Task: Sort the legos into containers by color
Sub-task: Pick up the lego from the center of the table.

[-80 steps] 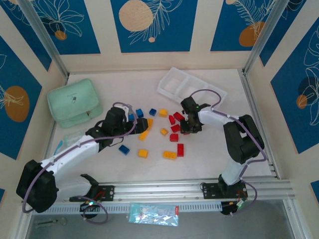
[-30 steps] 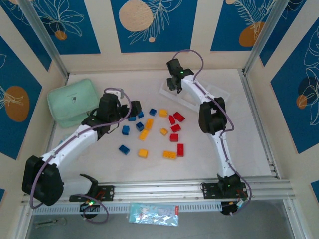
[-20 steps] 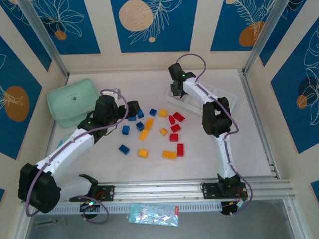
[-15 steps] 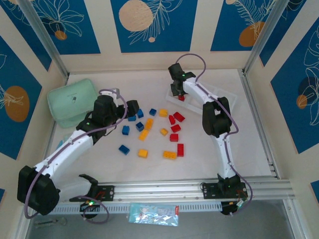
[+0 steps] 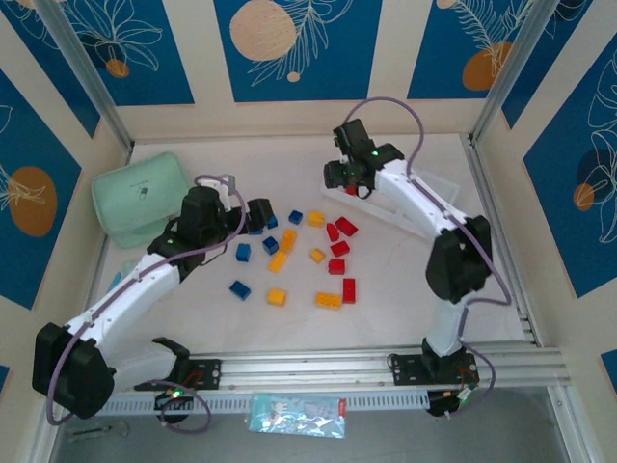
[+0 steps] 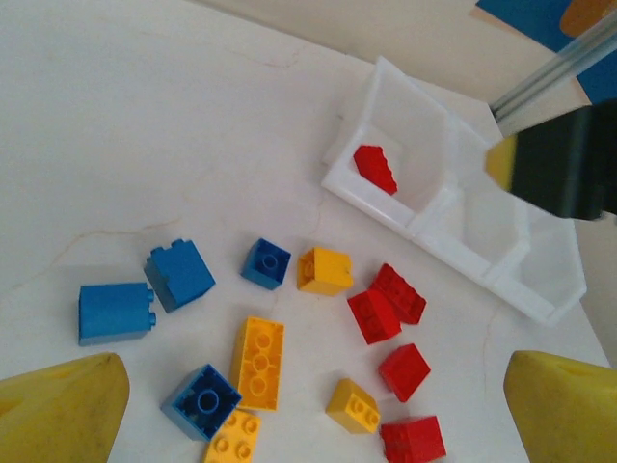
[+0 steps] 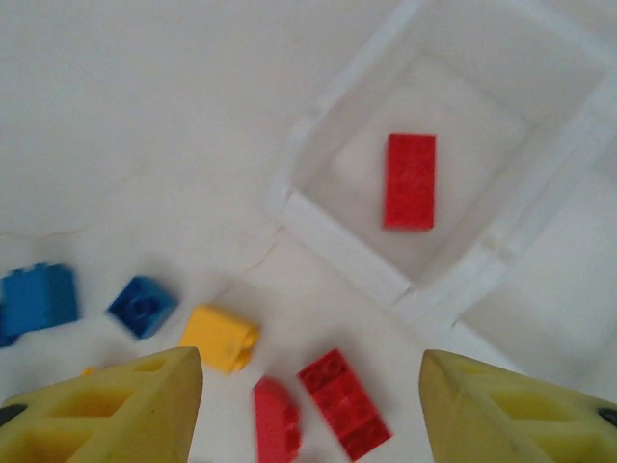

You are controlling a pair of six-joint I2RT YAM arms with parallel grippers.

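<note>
One lego (image 6: 374,169) lies in the tray's (image 6: 463,256) end compartment (image 6: 416,135), others (image 6: 258,359) scattered before it.

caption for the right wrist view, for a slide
Open right gripper hovers over one red lego brick lying in a white tray compartment

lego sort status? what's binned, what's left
Done: one red brick lies in the end compartment of the tray.
In hand: nothing. The left gripper and right gripper both have jaws open and empty, the right one by that end of the tray.
Left: nearly everything. Loose red bricks, blue bricks and yellow-orange bricks lie on the table.
</note>
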